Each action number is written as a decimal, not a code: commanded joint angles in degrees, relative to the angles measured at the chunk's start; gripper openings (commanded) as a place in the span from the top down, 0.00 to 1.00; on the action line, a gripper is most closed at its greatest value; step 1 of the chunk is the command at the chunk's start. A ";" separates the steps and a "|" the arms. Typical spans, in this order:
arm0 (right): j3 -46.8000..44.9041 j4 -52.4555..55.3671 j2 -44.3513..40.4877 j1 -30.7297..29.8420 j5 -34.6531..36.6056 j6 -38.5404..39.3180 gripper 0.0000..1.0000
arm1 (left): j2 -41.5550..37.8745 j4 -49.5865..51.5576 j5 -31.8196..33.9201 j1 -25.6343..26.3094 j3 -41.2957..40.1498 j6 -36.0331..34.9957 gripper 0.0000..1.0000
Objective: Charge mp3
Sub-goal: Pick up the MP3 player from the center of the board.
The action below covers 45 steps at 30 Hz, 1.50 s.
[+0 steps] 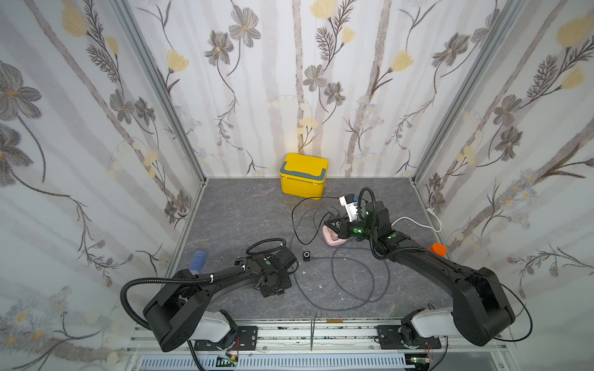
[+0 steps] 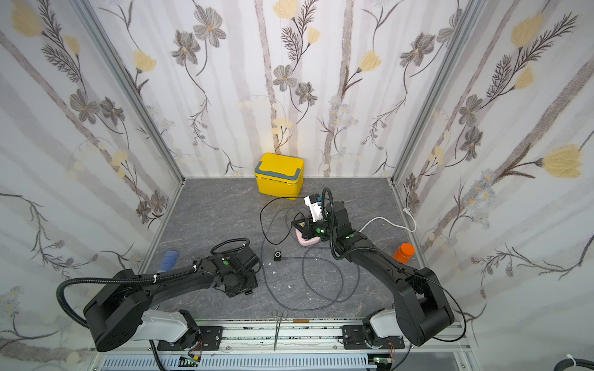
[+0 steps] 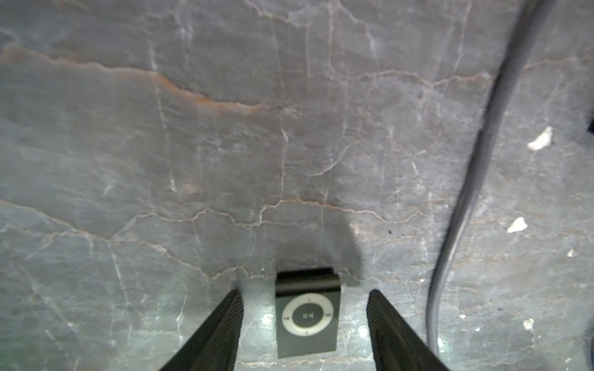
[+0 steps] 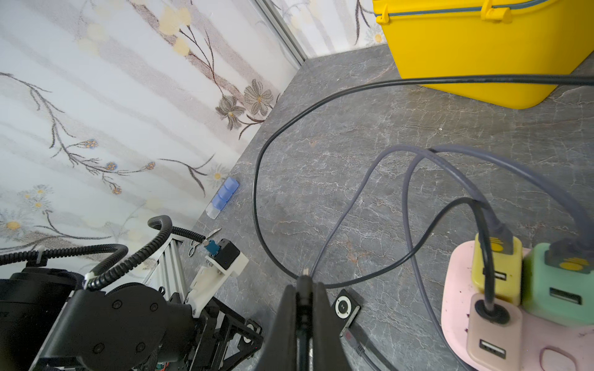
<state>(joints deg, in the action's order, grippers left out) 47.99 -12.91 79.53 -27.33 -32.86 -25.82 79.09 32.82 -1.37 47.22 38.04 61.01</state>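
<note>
Grey marbled surface [image 1: 244, 208]. Yellow box [image 1: 303, 175] at back wall. mp3 [image 1: 307, 255] flat near middle, grey cable [image 3: 482, 154] loops beside it. Black cable [image 4: 255, 192] loops toward pink power strip [image 4: 453, 289]. Orange bottle [image 1: 437, 249] and white cable [image 1: 414, 221] at right edge, blue case [image 1: 198, 259] at left. White scraps [image 3: 541, 139] scattered.

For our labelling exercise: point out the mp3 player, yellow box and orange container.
mp3 player [image 3: 308, 316]: left wrist view, play button.
yellow box [image 1: 303, 165]: a top view, lid.
orange container [image 2: 403, 252]: a top view, body.
</note>
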 commanded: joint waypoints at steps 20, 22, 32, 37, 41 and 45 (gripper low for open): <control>-2.88 -2.16 -2.34 0.55 -0.61 0.86 1.00 | 10.45 4.44 1.63 3.17 9.98 -18.55 0.43; -3.15 -2.34 -2.61 0.54 -0.56 0.87 1.00 | 9.16 4.78 1.93 3.23 10.28 -20.91 0.43; -4.28 -2.52 -3.01 0.48 -0.47 -0.63 1.00 | 3.92 3.64 4.90 4.55 8.80 -27.91 0.43; -6.47 0.00 -3.54 0.20 1.06 -0.46 1.00 | 4.87 6.45 7.49 6.91 8.76 -30.18 0.42; -7.35 0.84 -4.48 -0.34 2.00 -0.63 1.00 | 5.52 5.27 7.91 7.02 7.46 -30.08 0.42; -7.38 1.44 -5.08 -0.95 2.06 -0.81 1.00 | 5.20 2.98 7.10 7.09 6.44 -29.91 0.42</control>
<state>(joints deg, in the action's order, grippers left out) 40.75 -11.31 74.96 -27.97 -31.14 -26.52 84.47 36.97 5.15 54.28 44.93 31.73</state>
